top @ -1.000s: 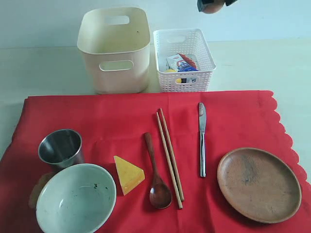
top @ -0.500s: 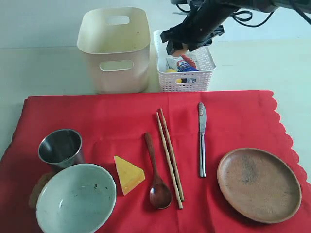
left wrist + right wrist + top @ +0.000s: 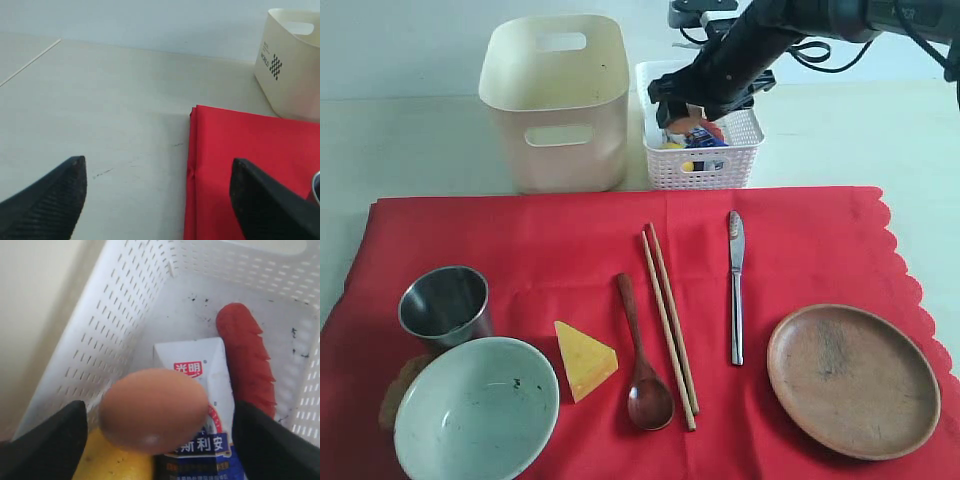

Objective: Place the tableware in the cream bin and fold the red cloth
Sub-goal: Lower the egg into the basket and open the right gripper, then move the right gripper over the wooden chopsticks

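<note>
The red cloth (image 3: 570,260) lies spread flat, and its edge (image 3: 240,160) shows in the left wrist view. On it rest the steel cup (image 3: 444,304), pale bowl (image 3: 475,410), wooden spoon (image 3: 642,360), chopsticks (image 3: 668,320), knife (image 3: 736,290) and brown plate (image 3: 853,380). The cream bin (image 3: 557,100) stands behind the cloth. My right gripper (image 3: 688,108) hangs over the white basket (image 3: 740,150). In the right wrist view this gripper (image 3: 160,440) is open, with a blurred egg (image 3: 152,407) loose between its fingers, touching neither. My left gripper (image 3: 157,195) is open over bare table beside the cloth's edge.
A cheese wedge (image 3: 584,358) lies on the cloth between bowl and spoon. The basket holds a milk carton (image 3: 200,390), a lemon (image 3: 115,462) and a red item (image 3: 245,355). The cream bin (image 3: 295,65) stands beyond the cloth's corner in the left wrist view.
My right arm came down from the top of the exterior view to just over the white basket with the egg. Its jaws have widened off the egg. The tableware has not moved.
</note>
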`<state>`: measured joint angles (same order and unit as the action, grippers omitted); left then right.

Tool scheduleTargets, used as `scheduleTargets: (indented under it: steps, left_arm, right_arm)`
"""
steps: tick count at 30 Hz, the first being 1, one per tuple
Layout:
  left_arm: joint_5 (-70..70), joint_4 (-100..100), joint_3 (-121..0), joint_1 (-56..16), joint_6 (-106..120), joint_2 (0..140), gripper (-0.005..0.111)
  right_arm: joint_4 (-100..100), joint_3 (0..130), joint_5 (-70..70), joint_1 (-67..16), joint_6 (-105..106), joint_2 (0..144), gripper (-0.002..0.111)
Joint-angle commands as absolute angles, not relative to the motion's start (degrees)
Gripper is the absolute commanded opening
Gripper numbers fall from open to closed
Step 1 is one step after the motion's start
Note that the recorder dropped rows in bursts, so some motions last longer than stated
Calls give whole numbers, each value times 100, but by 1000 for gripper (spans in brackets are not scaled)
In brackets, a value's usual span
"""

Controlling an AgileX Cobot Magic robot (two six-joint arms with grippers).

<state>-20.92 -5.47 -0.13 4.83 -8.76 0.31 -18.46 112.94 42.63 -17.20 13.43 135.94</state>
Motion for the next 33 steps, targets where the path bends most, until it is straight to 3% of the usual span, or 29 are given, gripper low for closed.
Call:
scheduleTargets:
  steps: [1, 25, 33]
  left_arm:
    - [-2034, -533, 0, 467, -897, 0, 75]
    - [-2034, -533, 0, 467, -883, 0, 75]
    - [-2034, -533, 0, 467, -884, 0, 75]
  right_arm:
    - [-1879, 11291, 4251, -1686, 1385, 13362, 84]
    - [-1646, 11291, 6165, -1686, 986, 11529, 83]
    - [-1646, 11291, 6850, -1696, 835, 10912, 62]
